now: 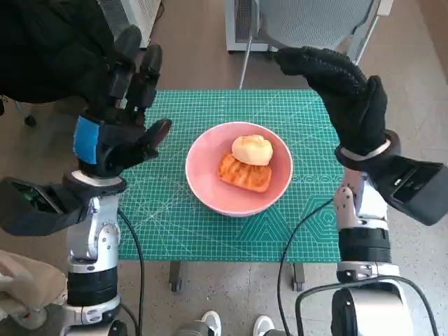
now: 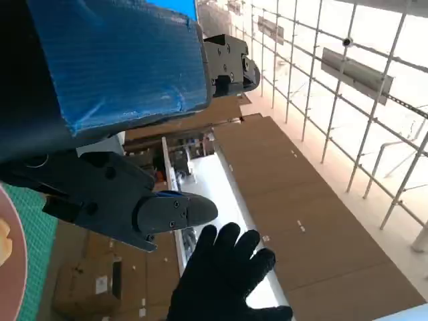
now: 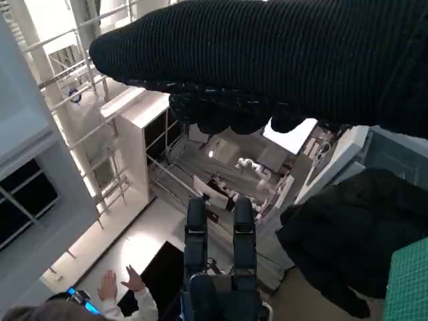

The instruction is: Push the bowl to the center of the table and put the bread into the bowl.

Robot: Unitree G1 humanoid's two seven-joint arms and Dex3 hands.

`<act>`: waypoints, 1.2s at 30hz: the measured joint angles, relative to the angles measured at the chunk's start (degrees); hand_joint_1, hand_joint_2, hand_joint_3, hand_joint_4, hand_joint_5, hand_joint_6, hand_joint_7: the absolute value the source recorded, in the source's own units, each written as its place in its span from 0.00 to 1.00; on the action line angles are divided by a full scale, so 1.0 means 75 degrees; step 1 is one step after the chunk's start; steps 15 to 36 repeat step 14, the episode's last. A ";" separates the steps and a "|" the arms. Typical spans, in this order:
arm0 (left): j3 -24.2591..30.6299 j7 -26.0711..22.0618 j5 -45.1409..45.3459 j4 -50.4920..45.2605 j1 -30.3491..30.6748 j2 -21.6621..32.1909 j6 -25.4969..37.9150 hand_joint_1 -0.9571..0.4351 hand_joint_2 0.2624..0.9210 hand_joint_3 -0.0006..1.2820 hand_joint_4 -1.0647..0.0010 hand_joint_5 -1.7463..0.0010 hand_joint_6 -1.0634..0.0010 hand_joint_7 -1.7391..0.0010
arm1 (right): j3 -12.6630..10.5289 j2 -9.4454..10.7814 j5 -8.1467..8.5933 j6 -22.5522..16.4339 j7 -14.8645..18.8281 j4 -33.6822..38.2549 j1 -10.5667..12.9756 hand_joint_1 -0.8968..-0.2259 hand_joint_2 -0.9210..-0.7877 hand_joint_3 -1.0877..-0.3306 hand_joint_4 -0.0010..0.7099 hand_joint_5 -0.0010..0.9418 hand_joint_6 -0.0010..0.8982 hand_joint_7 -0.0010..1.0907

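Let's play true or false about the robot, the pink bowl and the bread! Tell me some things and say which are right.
1. The bread lies in the pink bowl. True.
2. The bowl sits on the bare floor. False: it rests on the green mat on the table.
3. The left hand holds the bread. False: it holds nothing, raised beside the bowl.
4. The right hand wears a black glove. True.
5. Both hands press on the bowl. False: neither touches it.
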 measured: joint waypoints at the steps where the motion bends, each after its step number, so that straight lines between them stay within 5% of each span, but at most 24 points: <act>1: 0.0001 -0.0017 -0.0010 0.0000 0.0008 -0.0010 0.0010 0.45 0.79 0.41 0.97 1.00 1.00 0.82 | 0.0000 0.0000 0.0000 0.0000 0.0000 0.0008 0.0000 0.34 0.00 0.22 0.39 0.01 0.29 0.11; 36: 0.0012 -0.0240 -0.0304 0.0049 0.0012 -0.0131 0.0095 0.44 0.79 0.40 0.97 1.00 1.00 0.83 | 0.0007 -0.0009 -0.0055 0.0022 -0.0052 0.0088 -0.0001 0.33 0.00 0.23 0.39 0.00 0.33 0.11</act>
